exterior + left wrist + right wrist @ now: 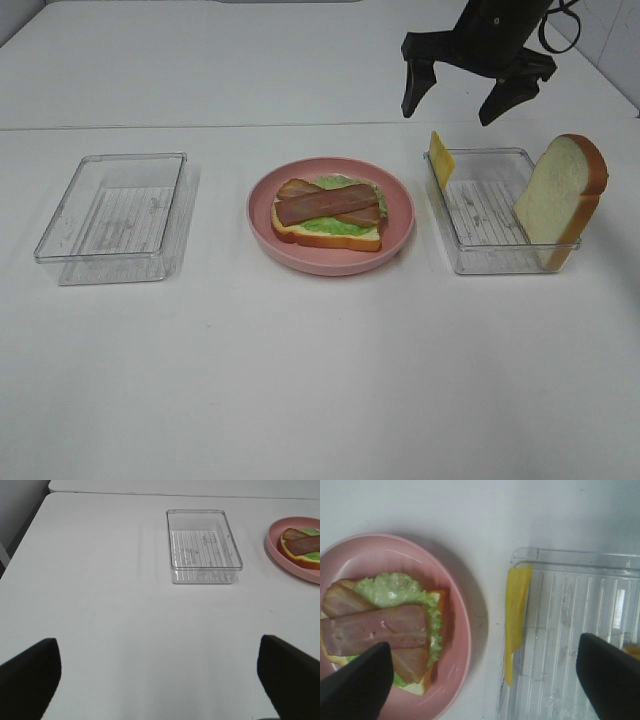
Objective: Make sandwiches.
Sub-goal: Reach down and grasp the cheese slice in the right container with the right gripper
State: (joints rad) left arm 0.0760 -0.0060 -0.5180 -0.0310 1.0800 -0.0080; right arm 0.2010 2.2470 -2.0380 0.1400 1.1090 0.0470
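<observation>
An open sandwich (328,213) lies on the pink plate (400,205): a bread slice, green lettuce and two brown bacon strips on top. It shows in the right wrist view (382,632) and partly in the left wrist view (301,546). A yellow cheese square (440,158) leans on the left wall of the right clear tray (490,262); a bread slice (560,196) stands at that tray's right end. My right gripper (472,100) is open and empty, above and behind the cheese (515,615). My left gripper (160,680) is open and empty, high over the table.
An empty clear tray (115,215) stands at the left, also in the left wrist view (202,545). The white table (320,380) has a seam line behind the trays. The table's left edge shows in the left wrist view.
</observation>
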